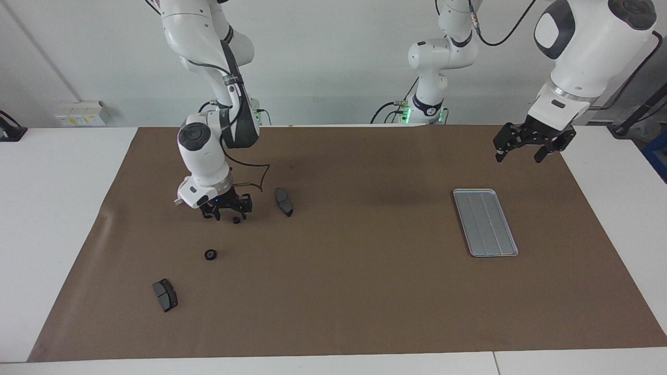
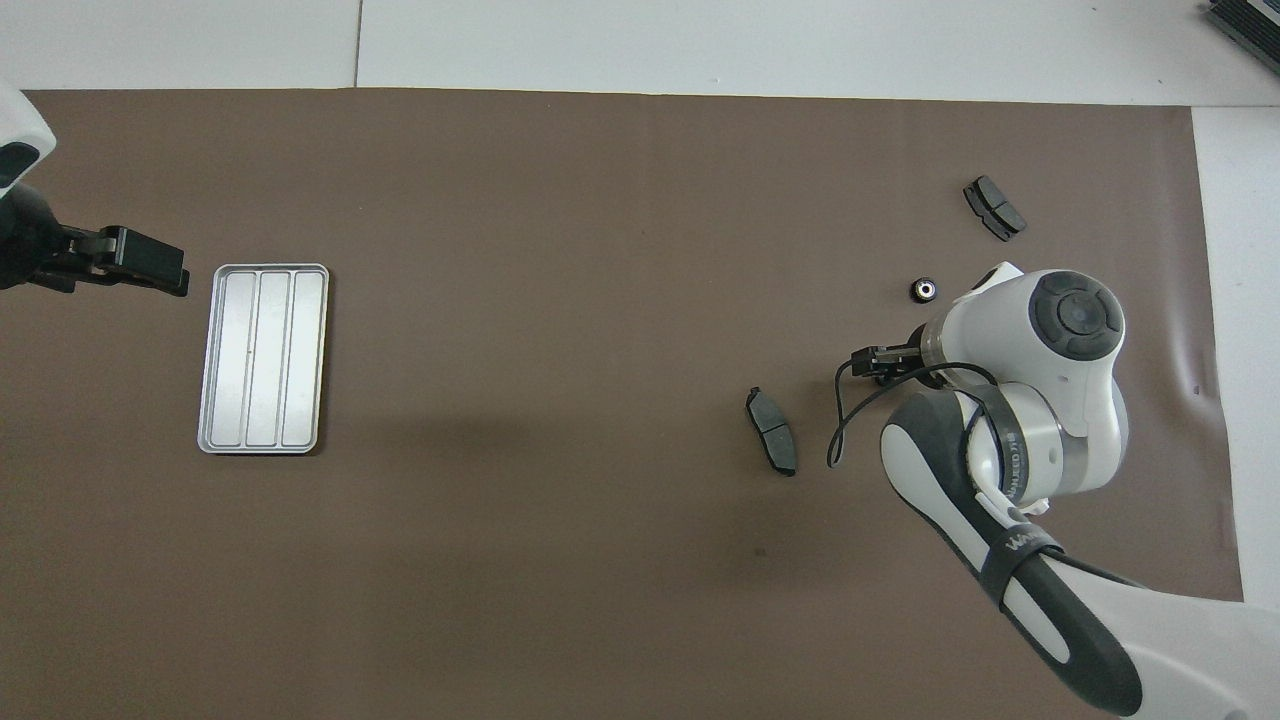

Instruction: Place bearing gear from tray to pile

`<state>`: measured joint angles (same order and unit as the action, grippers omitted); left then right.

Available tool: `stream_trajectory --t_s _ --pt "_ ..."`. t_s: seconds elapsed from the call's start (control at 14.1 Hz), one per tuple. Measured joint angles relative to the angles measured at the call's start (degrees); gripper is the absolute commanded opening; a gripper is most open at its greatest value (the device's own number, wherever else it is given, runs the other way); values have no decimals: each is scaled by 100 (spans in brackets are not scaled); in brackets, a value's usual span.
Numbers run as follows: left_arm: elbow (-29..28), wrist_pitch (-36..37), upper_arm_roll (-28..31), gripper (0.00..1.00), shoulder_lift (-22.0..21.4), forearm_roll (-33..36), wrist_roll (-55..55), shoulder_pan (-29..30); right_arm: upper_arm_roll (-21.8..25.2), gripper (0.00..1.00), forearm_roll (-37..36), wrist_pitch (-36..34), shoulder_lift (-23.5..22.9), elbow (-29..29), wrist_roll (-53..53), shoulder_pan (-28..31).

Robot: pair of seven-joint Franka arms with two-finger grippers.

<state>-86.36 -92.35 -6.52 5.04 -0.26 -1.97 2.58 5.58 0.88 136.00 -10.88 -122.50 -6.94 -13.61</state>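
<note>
Small black gear [image 1: 236, 220]: on the desk [image 1: 344, 271] directly under the right tool [image 1: 227, 212], fingers parted just above it. Second gear [image 1: 210, 254]: farther from the robots, near a brake pad [image 1: 165, 295]. Tray [image 1: 485, 222]: toward the left arm's end. Left tool [image 1: 522, 150]: raised, fingers apart, waiting.

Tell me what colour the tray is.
Silver-grey metal, with lengthwise ridges; the tray shows best in the overhead view.

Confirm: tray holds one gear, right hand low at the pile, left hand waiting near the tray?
No: the tray is empty, per the overhead view. The right hand is low at the pile, the left hand waiting near the tray.
</note>
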Motion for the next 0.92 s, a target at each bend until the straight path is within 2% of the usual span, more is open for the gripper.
stream_trajectory --t_s 0.28,0.43,0.92 --pt "-35 0 -11 100 -3 -1 -16 0 6 100 1 -3 240 298 -37 266" --pt "-121 8 -45 100 -33 -1 -19 -5 8 100 1 -266 395 539 -105 422" --pt "-228 9 -23 100 -114 -1 -19 9 12 100 0 -2570 782 2082 -167 908"
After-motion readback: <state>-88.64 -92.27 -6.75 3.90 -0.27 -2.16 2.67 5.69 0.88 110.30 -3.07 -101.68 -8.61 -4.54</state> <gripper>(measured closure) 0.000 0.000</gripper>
